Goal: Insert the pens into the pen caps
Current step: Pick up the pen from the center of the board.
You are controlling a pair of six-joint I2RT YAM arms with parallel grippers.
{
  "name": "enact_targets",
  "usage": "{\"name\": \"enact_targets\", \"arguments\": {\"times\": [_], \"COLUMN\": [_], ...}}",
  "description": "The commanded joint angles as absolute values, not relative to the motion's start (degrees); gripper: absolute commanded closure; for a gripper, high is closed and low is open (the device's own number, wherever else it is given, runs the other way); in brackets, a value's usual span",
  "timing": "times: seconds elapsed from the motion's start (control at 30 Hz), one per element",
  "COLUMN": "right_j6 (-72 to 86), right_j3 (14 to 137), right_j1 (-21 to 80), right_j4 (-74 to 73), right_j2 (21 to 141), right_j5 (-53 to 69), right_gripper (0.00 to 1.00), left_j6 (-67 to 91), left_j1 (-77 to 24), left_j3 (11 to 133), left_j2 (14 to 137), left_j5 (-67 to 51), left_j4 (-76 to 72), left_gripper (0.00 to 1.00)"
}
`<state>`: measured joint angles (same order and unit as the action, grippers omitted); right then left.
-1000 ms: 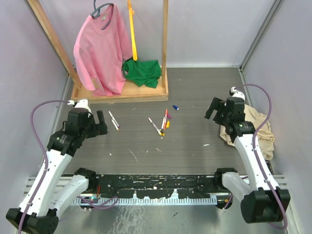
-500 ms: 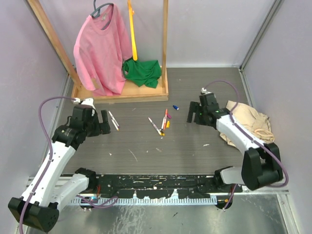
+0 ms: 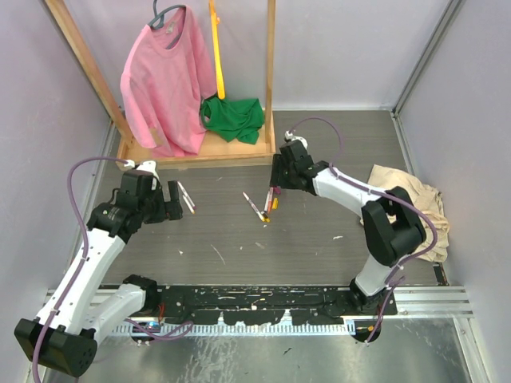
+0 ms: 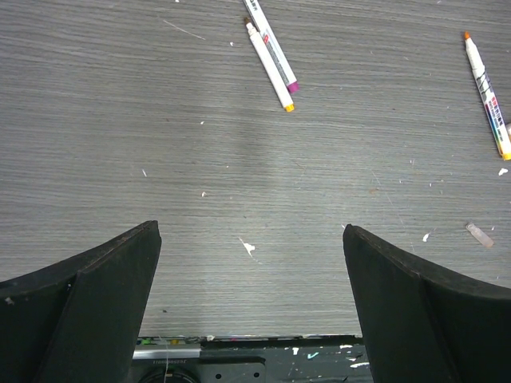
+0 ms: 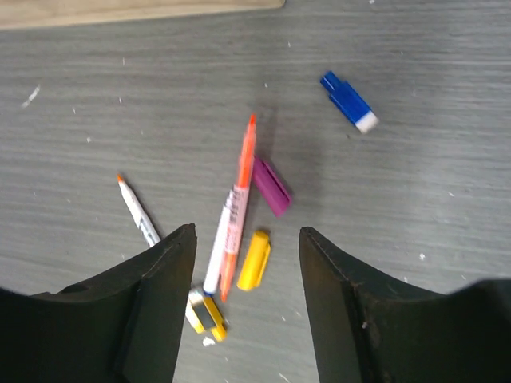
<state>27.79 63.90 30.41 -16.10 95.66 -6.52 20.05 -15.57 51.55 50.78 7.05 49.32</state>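
Two white pens [image 3: 186,197] lie side by side just right of my left gripper [image 3: 168,199]; in the left wrist view they [image 4: 270,54] show magenta and yellow ends, ahead of the open, empty left gripper [image 4: 251,279]. My right gripper [image 3: 277,171] hovers open over the centre cluster [image 3: 267,203]. The right wrist view shows an orange pen [image 5: 238,199], an orange-tipped white pen [image 5: 136,209], a magenta cap [image 5: 272,186], a yellow cap [image 5: 254,259], a blue cap [image 5: 349,101] and a yellow-and-white piece [image 5: 206,313]. The right gripper [image 5: 247,239] brackets the yellow cap from above.
A wooden rack [image 3: 200,152] at the back left holds a pink shirt [image 3: 164,80], a green cloth [image 3: 233,118] and a long yellow strap [image 3: 215,48]. A beige cloth [image 3: 415,207] lies at the right wall. The same orange-tipped white pen [image 4: 489,96] shows at the right of the left wrist view.
My right arm has swung left from beside the beige cloth to above the centre pen cluster. My left gripper has edged slightly right, toward the two pens.
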Motion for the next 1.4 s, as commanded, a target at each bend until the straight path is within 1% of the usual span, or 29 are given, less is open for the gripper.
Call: {"name": "enact_targets", "arguments": {"times": [0.0,0.07,0.23,0.37,0.53,0.73,0.8,0.9,1.17,1.37], "right_j6": [31.6,32.2,32.9,32.9,32.9,32.7,32.6,32.5,32.4,32.3], "right_j3": [68.0,69.1,71.7,73.0,73.9,74.4,74.5,74.4,73.8,72.3], "right_j1": [30.4,30.5,30.6,30.6,30.6,30.6,30.6,30.6,30.6,30.6], "right_j4": [-10.2,-9.7,-8.6,-8.3,-8.0,-8.0,-8.0,-8.0,-6.3,-6.0], "right_j2": [99.2,101.4,106.2,108.5,110.6,111.7,112.0,111.9,109.1,104.4], "right_j5": [-7.2,-7.1,-6.5,-6.6,-6.6,-6.6,-6.4,-6.4,-5.2,-5.0], "right_gripper": [0.43,0.45,0.48,0.49,0.54,0.67,0.68,0.74,0.90,0.92], "left_j6": [19.2,19.2,19.2,19.2,19.2,19.1,19.1,19.1,19.1,19.2], "left_j1": [-15.1,-15.1,-15.2,-15.1,-15.2,-15.2,-15.2,-15.2,-15.1,-15.1], "left_j3": [54.3,54.4,54.5,54.5,54.4,54.5,54.5,54.4,54.5,54.4], "left_j2": [50.8,50.9,51.1,50.9,51.2,51.4,51.3,51.3,51.3,49.8], "left_j5": [6.6,6.6,7.0,7.3,7.2,7.2,7.2,7.3,7.4,7.1], "left_j4": [47.0,47.0,47.0,47.0,47.0,47.0,47.0,47.0,47.0,47.0], "left_gripper": [0.02,0.02,0.02,0.02,0.02,0.02,0.02,0.02,0.02,0.02]}}
